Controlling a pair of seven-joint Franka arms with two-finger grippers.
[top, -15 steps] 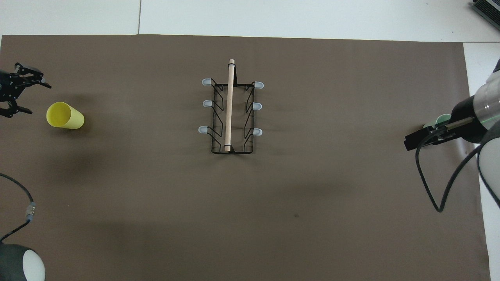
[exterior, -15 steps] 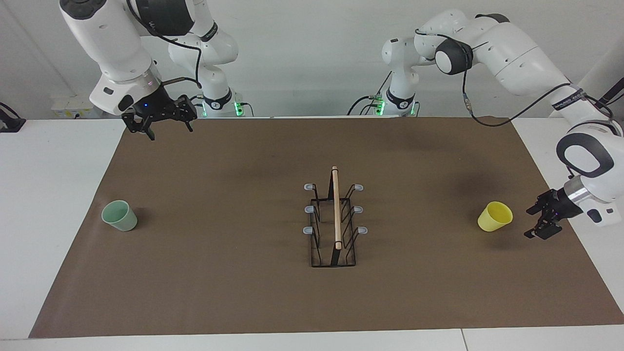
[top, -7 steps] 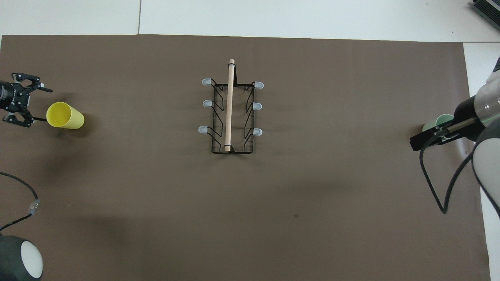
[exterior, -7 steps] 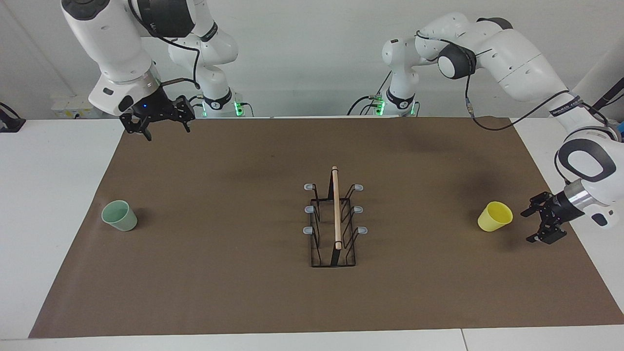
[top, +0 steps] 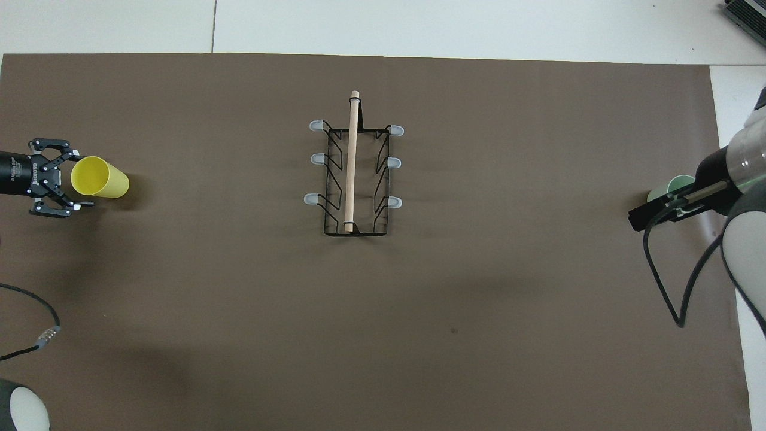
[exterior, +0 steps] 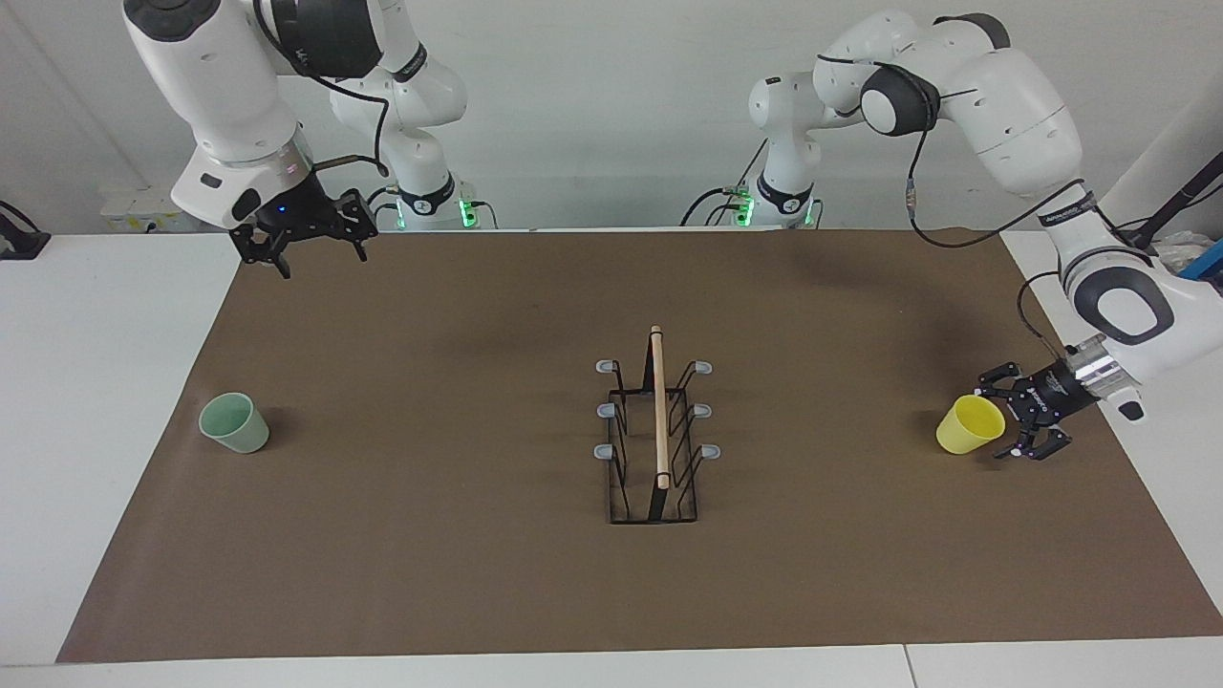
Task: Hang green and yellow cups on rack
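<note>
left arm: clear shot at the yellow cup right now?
Probably yes. The left claw is open and low beside the yellow cup, on the side toward the left arm's end of the table. Nothing lies between them; the rack stands well clear at mid-table.

White table point(exterior: 115, 315) point(top: 479, 27) covered by a brown mat point(exterior: 459, 573) point(top: 479, 299). Rack point(exterior: 655, 440) point(top: 354, 173) stands at the mat's centre, its wooden rod running 12 to 6 o'clock. In the facing view the green cup point(exterior: 234, 423) point(top: 669, 187) stands at 9 o'clock of the rack and the yellow cup point(exterior: 970, 424) point(top: 100, 178) at 3 o'clock, upright.
</note>
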